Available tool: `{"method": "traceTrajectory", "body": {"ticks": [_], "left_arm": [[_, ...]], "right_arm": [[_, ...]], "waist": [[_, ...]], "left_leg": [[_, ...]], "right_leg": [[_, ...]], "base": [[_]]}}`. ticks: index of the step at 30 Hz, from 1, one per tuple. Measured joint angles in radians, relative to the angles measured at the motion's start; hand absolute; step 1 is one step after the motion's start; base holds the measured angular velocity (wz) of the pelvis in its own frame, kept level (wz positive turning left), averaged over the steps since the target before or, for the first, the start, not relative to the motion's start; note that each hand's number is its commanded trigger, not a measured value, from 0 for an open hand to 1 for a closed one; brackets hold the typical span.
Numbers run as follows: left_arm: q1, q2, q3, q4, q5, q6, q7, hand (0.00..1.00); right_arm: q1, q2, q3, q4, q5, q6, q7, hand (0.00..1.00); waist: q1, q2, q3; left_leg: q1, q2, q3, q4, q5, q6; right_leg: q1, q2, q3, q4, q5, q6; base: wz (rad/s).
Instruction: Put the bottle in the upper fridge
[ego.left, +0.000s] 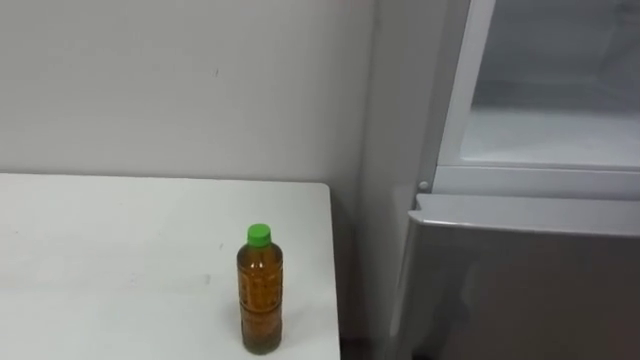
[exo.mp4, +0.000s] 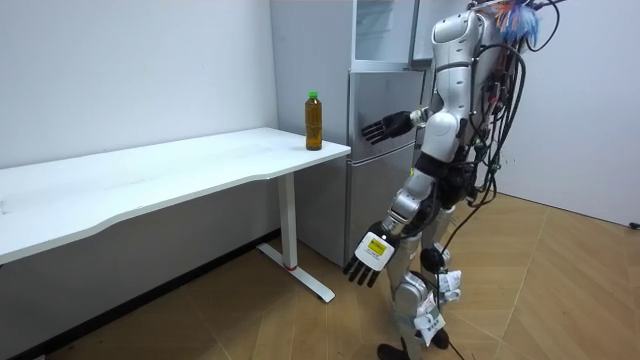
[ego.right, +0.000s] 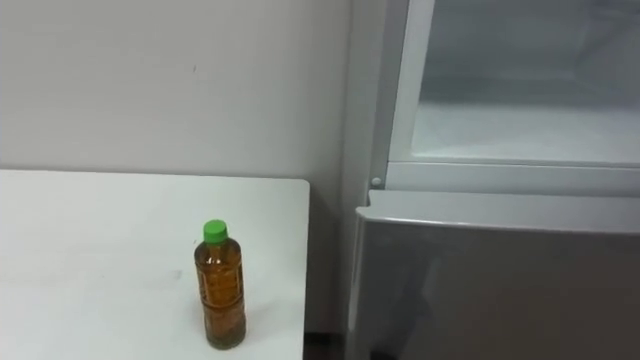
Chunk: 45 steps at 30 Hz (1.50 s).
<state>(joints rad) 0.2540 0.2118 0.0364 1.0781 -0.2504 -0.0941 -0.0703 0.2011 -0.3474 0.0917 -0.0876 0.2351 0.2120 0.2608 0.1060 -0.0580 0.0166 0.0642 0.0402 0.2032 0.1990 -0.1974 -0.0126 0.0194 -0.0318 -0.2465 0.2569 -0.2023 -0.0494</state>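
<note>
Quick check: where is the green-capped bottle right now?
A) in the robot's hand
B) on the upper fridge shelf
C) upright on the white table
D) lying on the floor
C: the bottle stands upright on the white table, near the corner beside the fridge.

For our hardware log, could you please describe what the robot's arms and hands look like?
Both arms are silver-grey segments with dark joints. The left hand has black fingers and a white tag with a yellow mark on its back; the right hand is black too. Dark cables run down its back.
</note>
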Motion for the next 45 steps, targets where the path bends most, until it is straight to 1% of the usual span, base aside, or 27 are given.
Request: {"method": "traceTrajectory", "body": {"ticks": [1,3,6,8,17,20,22,25,26,27,28,29,30,31,33,34,37,39,40,43,45], "left_arm": [[0.0,0.001,0.001,0.0,0.001,0.0,0.0,0.0],[0.0,0.003,0.005,0.0,0.006,0.0,0.0,0.0],[-0.001,0.004,0.019,0.0,0.006,0.0,0.0,0.0],[-0.002,0.004,0.02,-0.001,0.006,0.0,-0.001,0.0],[-0.004,0.004,0.021,-0.002,0.006,0.0,-0.012,0.0],[-0.007,0.003,0.031,-0.002,0.009,0.0,-0.014,0.0],[-0.009,0.001,0.038,-0.001,0.02,0.001,-0.021,0.0],[-0.01,-0.004,0.038,0.002,0.029,0.008,-0.022,0.0],[-0.01,-0.009,0.037,0.005,0.036,0.013,-0.023,0.0],[-0.011,-0.016,0.037,0.012,0.056,0.014,-0.023,0.0],[-0.012,-0.019,0.037,0.018,0.07,0.014,-0.023,0.0],[-0.012,-0.02,0.037,0.031,0.082,0.014,-0.022,0.0],[-0.011,-0.019,0.039,0.044,0.096,0.014,-0.02,0.0],[-0.005,-0.018,0.038,0.05,0.112,0.015,-0.018,0.0],[0.007,-0.018,0.039,0.058,0.128,0.022,-0.011,0.0],[0.008,-0.018,0.039,0.058,0.136,0.027,-0.008,0.0],[0.004,-0.023,0.039,0.058,0.159,0.041,-0.007,0.0],[-0.001,-0.025,0.039,0.06,0.186,0.044,-0.01,0.0],[-0.001,-0.025,0.039,0.06,0.192,0.045,-0.011,0.0],[-0.001,-0.024,0.04,0.059,0.207,0.051,-0.012,0.0],[0.0,-0.024,0.041,0.06,0.219,0.056,-0.012,0.0]], "right_arm": [[0.0,-0.001,0.0,0.0,-0.002,0.0,-0.001,0.0],[0.0,-0.003,0.0,-0.001,-0.006,0.001,-0.012,0.0],[0.0,-0.004,0.0,-0.006,-0.006,0.009,-0.022,0.0],[-0.001,-0.004,0.0,-0.007,-0.006,0.01,-0.03,0.0],[-0.032,-0.004,0.0,-0.007,-0.006,0.018,-0.043,0.0],[-0.035,-0.004,-0.002,-0.037,-0.006,0.033,-0.051,0.0],[-0.039,0.001,-0.004,-0.068,-0.005,0.033,-0.052,0.0],[-0.107,0.023,-0.005,-0.104,0.017,0.033,-0.046,0.0],[-0.153,0.046,-0.01,-0.139,0.043,0.024,-0.05,0.0],[-0.208,0.07,-0.011,-0.173,0.081,-0.012,-0.063,0.0],[-0.236,0.081,-0.011,-0.184,0.1,-0.038,-0.069,0.0],[-0.274,0.1,-0.014,-0.216,0.153,-0.088,-0.076,0.0],[-0.299,0.117,-0.014,-0.243,0.201,-0.143,-0.078,0.0],[-0.315,0.127,-0.014,-0.257,0.233,-0.187,-0.078,0.0],[-0.328,0.134,-0.014,-0.268,0.243,-0.219,-0.081,0.0],[-0.331,0.135,-0.015,-0.268,0.243,-0.226,-0.085,0.0],[-0.331,0.135,-0.017,-0.268,0.243,-0.228,-0.091,0.0],[-0.331,0.135,-0.017,-0.269,0.242,-0.235,-0.093,0.0],[-0.331,0.134,-0.018,-0.269,0.242,-0.236,-0.093,0.0],[-0.332,0.133,-0.037,-0.279,0.242,-0.244,-0.089,0.0],[-0.332,0.133,-0.038,-0.283,0.242,-0.254,-0.083,0.0]], "waist": [[0.004,-0.002,0.0002],[0.015,-0.012,0.001],[0.027,-0.021,0.0002],[0.035,-0.022,0.0002],[0.037,-0.02,0.0014],[0.036,-0.019,0.0021],[0.036,-0.015,0.0033],[0.035,-0.005,0.0043],[0.034,0.003,0.0025],[0.034,0.015,-0.0001],[0.033,0.02,-0.0001],[0.031,0.025,-0.0076],[0.031,0.027,-0.006],[0.032,0.023,-0.0064],[0.034,0.014,-0.0111],[0.034,0.012,-0.0119],[0.035,0.016,-0.0098],[0.035,0.022,-0.0062],[0.033,0.022,-0.0063],[0.032,0.019,-0.0096],[0.032,0.015,-0.0143]], "left_leg": [[0.0,0.0,0.0,0.001,0.0,0.0],[-0.003,0.001,-0.006,0.004,0.001,-0.001],[-0.008,0.002,-0.013,0.006,0.002,-0.001],[-0.01,0.002,-0.015,0.007,0.002,0.0],[-0.018,0.004,-0.022,0.005,0.009,-0.001],[-0.022,0.003,-0.029,0.005,0.009,-0.001],[-0.026,0.002,-0.042,0.005,0.01,-0.002],[-0.026,0.002,-0.051,0.004,0.01,-0.002],[-0.027,0.001,-0.052,0.004,0.01,-0.002],[-0.025,0.0,-0.055,0.004,0.01,-0.002],[-0.021,-0.001,-0.058,0.004,0.01,-0.002],[-0.015,-0.003,-0.067,0.0,0.01,-0.002],[-0.008,-0.005,-0.078,-0.001,0.01,-0.002],[-0.001,-0.008,-0.088,0.0,0.01,-0.002],[-0.001,-0.01,-0.098,0.0,0.01,-0.002],[-0.001,-0.011,-0.099,0.0,0.01,-0.002],[-0.001,-0.011,-0.099,-0.002,0.009,-0.002],[-0.002,-0.011,-0.098,-0.013,0.009,-0.001],[-0.002,-0.012,-0.098,-0.015,0.009,-0.001],[-0.003,-0.013,-0.097,-0.018,0.008,-0.001],[-0.003,-0.013,-0.097,-0.018,0.008,-0.001]], "right_leg": [[0.0,0.0,0.0,-0.001,0.0,-0.001],[0.002,0.0,-0.006,-0.001,0.001,-0.002],[0.004,0.0,-0.016,-0.002,0.002,-0.003],[0.004,-0.001,-0.019,-0.002,0.003,-0.004],[0.003,-0.001,-0.033,-0.005,0.006,-0.008],[0.005,-0.001,-0.04,-0.011,0.007,-0.009],[0.01,0.0,-0.05,-0.021,0.01,-0.008],[0.02,0.003,-0.057,-0.036,0.014,-0.007],[0.02,0.003,-0.058,-0.038,0.015,-0.006],[0.025,0.003,-0.059,-0.044,0.016,-0.004],[0.033,0.004,-0.06,-0.053,0.017,-0.002],[0.045,0.006,-0.064,-0.059,0.018,0.0],[0.063,0.006,-0.077,-0.074,0.017,0.003],[0.071,0.006,-0.087,-0.082,0.015,0.005],[0.085,0.005,-0.097,-0.09,0.014,0.007],[0.086,0.004,-0.098,-0.089,0.013,0.008],[0.084,0.001,-0.098,-0.086,0.013,0.009],[0.082,0.001,-0.098,-0.085,0.013,0.01],[0.081,0.001,-0.098,-0.085,0.013,0.01],[0.079,0.002,-0.097,-0.085,0.013,0.01],[0.079,0.001,-0.096,-0.086,0.012,0.01]], "base": [[0.0],[0.07],[0.08],[0.05],[0.04],[0.06],[0.15],[0.1],[0.05],[0.09],[0.17],[0.3],[0.4],[0.36],[0.21],[0.12],[0.02],[-0.03],[-0.03],[0.0],[0.0]]}}
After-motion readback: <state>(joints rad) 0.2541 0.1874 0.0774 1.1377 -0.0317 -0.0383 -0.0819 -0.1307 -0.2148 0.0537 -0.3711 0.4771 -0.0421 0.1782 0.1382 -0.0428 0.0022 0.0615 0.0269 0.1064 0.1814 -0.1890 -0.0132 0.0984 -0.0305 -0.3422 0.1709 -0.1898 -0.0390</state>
